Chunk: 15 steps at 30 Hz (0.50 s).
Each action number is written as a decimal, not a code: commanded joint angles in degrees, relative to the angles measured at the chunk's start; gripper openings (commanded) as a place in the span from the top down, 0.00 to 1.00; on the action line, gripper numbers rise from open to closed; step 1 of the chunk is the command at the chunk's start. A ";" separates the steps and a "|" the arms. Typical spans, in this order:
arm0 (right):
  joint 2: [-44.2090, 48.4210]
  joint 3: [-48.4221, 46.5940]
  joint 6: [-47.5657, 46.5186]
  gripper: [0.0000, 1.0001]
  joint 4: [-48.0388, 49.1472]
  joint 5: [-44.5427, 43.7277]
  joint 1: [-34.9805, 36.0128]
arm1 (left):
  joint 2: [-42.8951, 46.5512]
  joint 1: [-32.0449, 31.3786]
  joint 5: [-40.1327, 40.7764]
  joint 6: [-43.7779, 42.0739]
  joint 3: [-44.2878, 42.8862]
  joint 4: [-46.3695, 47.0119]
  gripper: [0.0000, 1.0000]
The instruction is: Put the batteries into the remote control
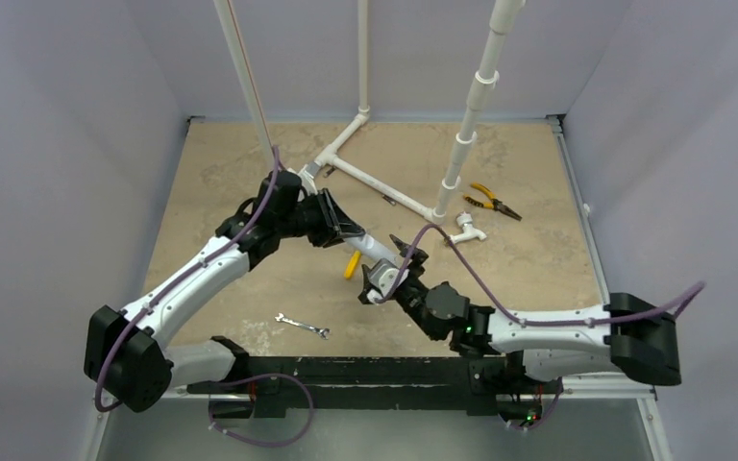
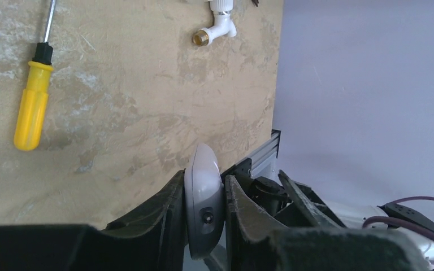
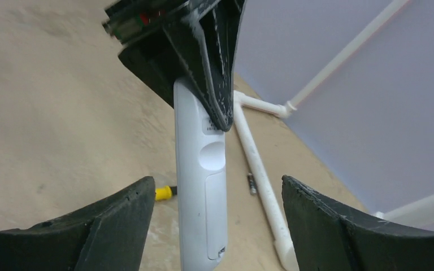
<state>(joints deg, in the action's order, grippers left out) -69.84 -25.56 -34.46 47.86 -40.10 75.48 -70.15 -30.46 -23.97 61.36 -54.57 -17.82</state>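
Observation:
The white remote control is held off the table, its back with the closed battery cover facing the right wrist camera. My left gripper is shut on one end of it; in the left wrist view the remote's rounded end sits pinched between the fingers. My right gripper is open, with one finger on either side of the remote's free end and not touching it. Two batteries lie on the table beside a white pipe.
A yellow-handled screwdriver lies on the table under the remote. A white tap, yellow-handled pliers, a small wrench and a white pipe frame with upright poles are around it. Grey walls close in the table.

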 commanded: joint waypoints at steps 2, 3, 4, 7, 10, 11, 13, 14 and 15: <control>14.03 -5.45 17.70 0.20 -28.32 19.97 -5.79 | 4.07 -0.22 2.29 -6.70 -1.87 0.28 1.00; 15.83 -6.13 19.39 0.20 -32.18 24.88 -8.16 | 4.44 -0.23 2.16 -8.00 -1.82 0.37 1.00; 17.57 -6.63 20.79 0.20 -35.07 29.54 -10.32 | 4.87 -0.26 1.64 -9.53 -1.51 0.76 1.00; 20.40 -6.72 23.30 0.20 -37.44 37.96 -14.12 | 6.47 -0.25 -1.26 -13.26 0.06 3.68 1.00; 19.44 -8.09 24.12 0.20 -38.95 39.91 -15.70 | 7.76 -0.30 -5.71 -15.19 1.43 7.27 1.00; 19.18 -8.26 24.15 0.20 -39.11 41.01 -15.98 | 8.14 -0.46 -6.86 -15.80 1.52 7.51 1.00; 19.13 -8.17 24.64 0.20 -38.22 43.23 -16.43 | 8.52 -0.78 -8.12 -17.42 1.44 7.18 1.00; 19.06 -8.04 25.08 0.20 -37.79 44.43 -16.68 | 8.71 -0.87 -8.41 -18.04 1.47 6.86 1.00; 18.86 -8.02 25.46 0.20 -37.42 45.33 -16.76 | 8.77 -1.02 -8.92 -18.56 1.39 6.56 1.00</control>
<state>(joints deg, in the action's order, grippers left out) -50.98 -31.27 -12.32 11.40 -2.57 59.44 -63.00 -30.79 -28.08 47.72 -53.49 -14.74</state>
